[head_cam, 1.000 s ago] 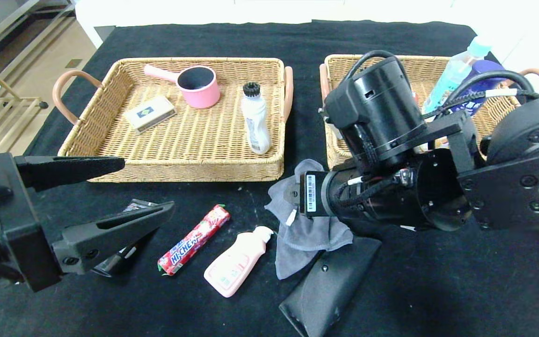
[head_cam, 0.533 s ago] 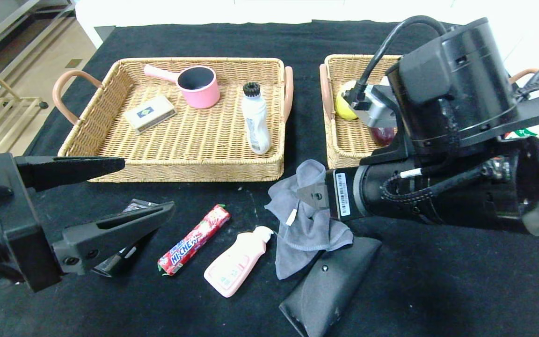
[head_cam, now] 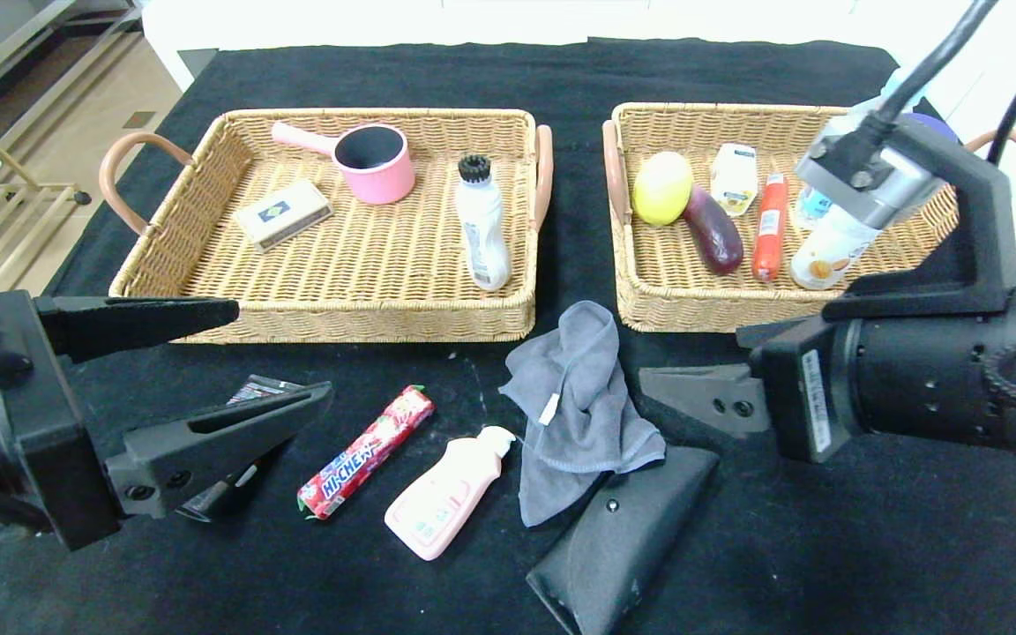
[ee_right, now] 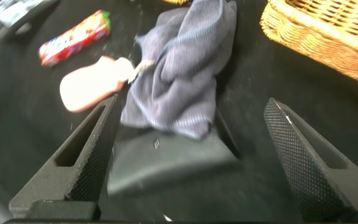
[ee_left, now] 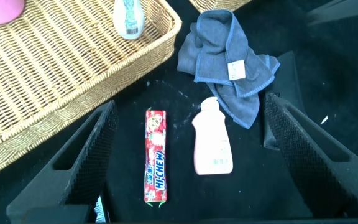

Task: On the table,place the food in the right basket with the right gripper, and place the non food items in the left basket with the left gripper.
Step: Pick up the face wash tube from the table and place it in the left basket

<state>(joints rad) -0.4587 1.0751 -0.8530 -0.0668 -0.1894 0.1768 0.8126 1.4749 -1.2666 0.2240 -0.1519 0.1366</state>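
**Hidden and cut off**

The black squeeze tube [head_cam: 239,459] lies mostly behind the left gripper [head_cam: 270,357], only its ends showing. The glasses case [head_cam: 618,538] is partly under the grey cloth [head_cam: 574,410], its near corner cut by the head view's edge. The right arm covers the right basket [head_cam: 649,300] at its far right, hiding most of a bottle there

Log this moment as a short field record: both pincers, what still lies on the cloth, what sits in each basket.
left pincer: open, empty, above the black tube
right pincer: open, empty, over the glasses case
on cloth: HI-CHEW stick, pink bottle, grey cloth
left basket: pink pot, white bottle, small box
right basket: lemon, sausage, bottles
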